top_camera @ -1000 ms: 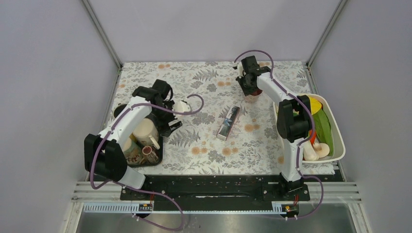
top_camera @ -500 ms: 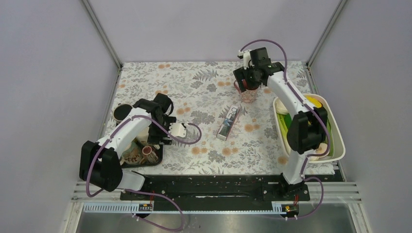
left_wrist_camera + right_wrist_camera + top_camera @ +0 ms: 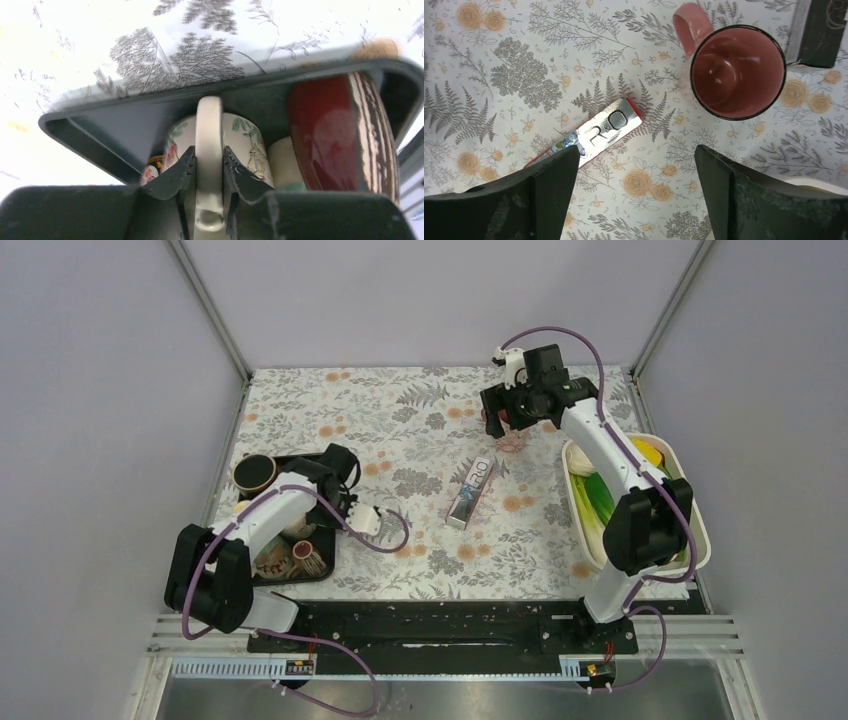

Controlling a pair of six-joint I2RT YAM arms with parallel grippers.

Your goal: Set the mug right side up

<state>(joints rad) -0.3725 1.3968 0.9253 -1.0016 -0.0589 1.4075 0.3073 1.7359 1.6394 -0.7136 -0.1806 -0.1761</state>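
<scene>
A pink mug [image 3: 738, 72] stands on the floral cloth with its mouth up and its handle toward the far left. It shows below my right gripper [image 3: 505, 412] as the pink mug [image 3: 513, 443]. In the right wrist view my right gripper [image 3: 636, 150] hangs open above the cloth, apart from the mug, with nothing between its fingers. My left gripper [image 3: 209, 152] is shut on the cream handle [image 3: 209, 125] of a floral mug [image 3: 247, 145] lying in the black tray [image 3: 125, 130]. From above, my left gripper [image 3: 312, 525] reaches into the tray [image 3: 325, 572].
A red-brown striped bowl [image 3: 330, 125] leans in the tray beside the floral mug. A round brown lid [image 3: 255, 472] sits at the tray's far end. A silver toothpaste box [image 3: 471, 492] lies mid-table. A white basket [image 3: 703, 540] of vegetables stands at the right.
My right gripper opened, let go of the pink mug and lifted off it. My left arm swung toward the near side into the tray and shut on the floral mug's handle.
</scene>
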